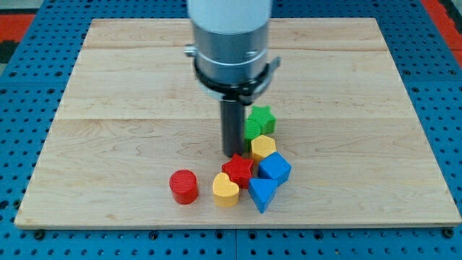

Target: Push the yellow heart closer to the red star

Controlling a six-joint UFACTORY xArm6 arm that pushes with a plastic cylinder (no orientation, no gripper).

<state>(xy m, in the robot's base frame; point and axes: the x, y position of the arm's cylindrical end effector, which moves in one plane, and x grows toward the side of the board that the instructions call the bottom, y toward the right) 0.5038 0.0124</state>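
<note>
Where wooden surface [108,94] carries tight block cluster, red star [237,170] serves as landmark. Yellow heart [225,191] touches star's lower-left edge. Red cylinder [183,186] further toward view's left, apart from heart. Blue blocks: one [274,167] just right of star, another [262,193] below-right. Yellow block [263,146] above-right of star; green star [260,117] and second green block [252,130] beyond. End effector: plain rod, nothing gripped; my tip [232,154] just above star.
</note>
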